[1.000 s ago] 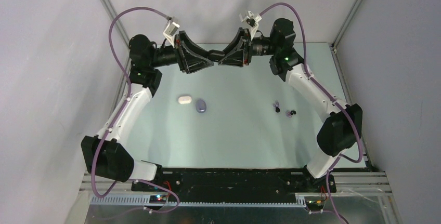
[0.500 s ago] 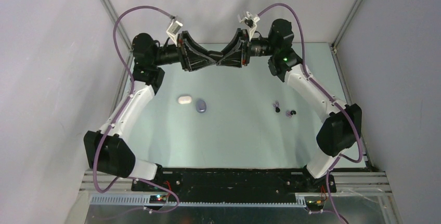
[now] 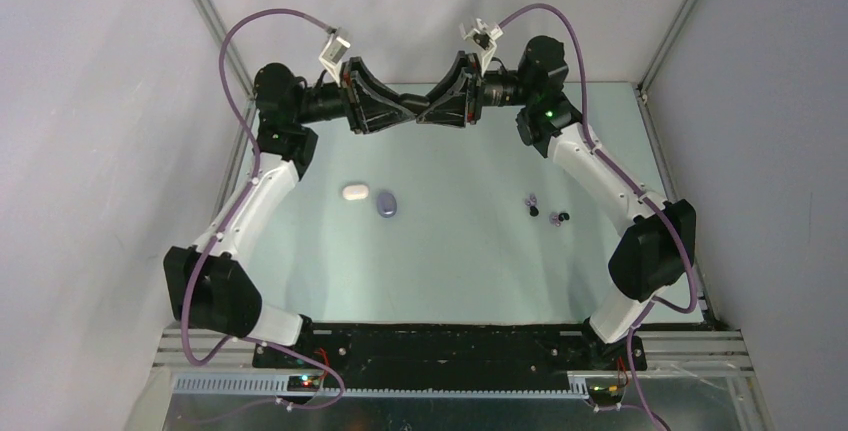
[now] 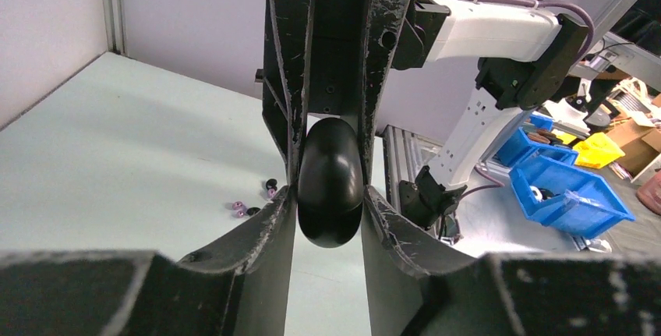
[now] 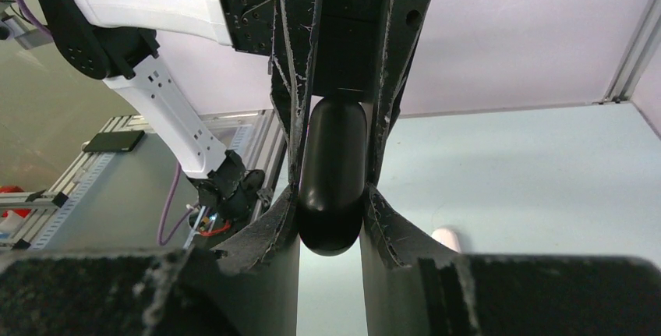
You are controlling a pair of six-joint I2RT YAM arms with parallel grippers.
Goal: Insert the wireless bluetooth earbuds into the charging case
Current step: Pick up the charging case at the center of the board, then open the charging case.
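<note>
A black oval charging case (image 3: 415, 109) hangs in the air over the back of the table, pinched from both sides. My left gripper (image 3: 404, 110) is shut on its left end and my right gripper (image 3: 427, 110) on its right end. In the left wrist view my left gripper (image 4: 330, 196) has the case (image 4: 330, 184) between its jaws. The right wrist view shows the same for my right gripper (image 5: 330, 196) and the case (image 5: 333, 188). Tiny purple and black earbuds (image 3: 534, 206) lie on the table at the right, and show in the left wrist view (image 4: 242, 210). Another black bud (image 3: 562, 217) lies beside them.
A white case (image 3: 354, 192) and a lavender case (image 3: 386, 205) lie side by side on the table's left half; the white one shows in the right wrist view (image 5: 446, 236). Frame posts stand at the back corners. Blue bins (image 4: 573, 192) sit off the table.
My left arm has moved right and the two grippers have come closer together on the black case. In the last half second almost nothing moved.
</note>
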